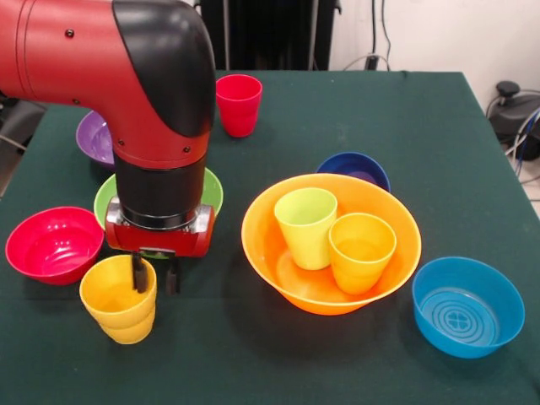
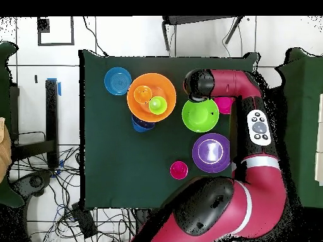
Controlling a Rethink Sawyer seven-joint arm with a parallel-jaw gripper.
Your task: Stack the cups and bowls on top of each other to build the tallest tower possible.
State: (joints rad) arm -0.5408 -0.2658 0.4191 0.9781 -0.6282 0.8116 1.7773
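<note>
1. We saw the gripper (image 1: 155,278) at the end of the red and black arm (image 1: 126,76), at about 8 o'clock in the front view, over the rim of the yellow cup (image 1: 119,299).
2. One finger (image 1: 138,272) reached down inside the yellow cup and the other hung outside its rim, so the 2 fingers straddled the cup wall with a gap between them; we could not tell whether they pressed it.
3. The yellow cup stood upright on the green table (image 1: 337,110), just beside the red bowl (image 1: 55,245) at the bowl's 4 o'clock.
4. The large orange bowl (image 1: 331,291) sat near the middle of the front view, and it held 2 upright cups side by side: the light green cup (image 1: 305,226) and the orange cup (image 1: 361,251), touching or nearly so.
5. The dark blue bowl (image 1: 354,167) lay just behind the orange bowl at its 12 o'clock, partly hidden by its rim.
6. The light blue bowl (image 1: 468,305) with a ringed base rested at the orange bowl's 4 o'clock, apart from it.
7. The lime green bowl (image 1: 211,190) and the purple bowl (image 1: 93,135) lay largely behind the arm.
8. The red cup (image 1: 239,103) stood alone at 12 o'clock, well apart from the rest.
9. In the overhead view the arm covered the gripper.
</note>
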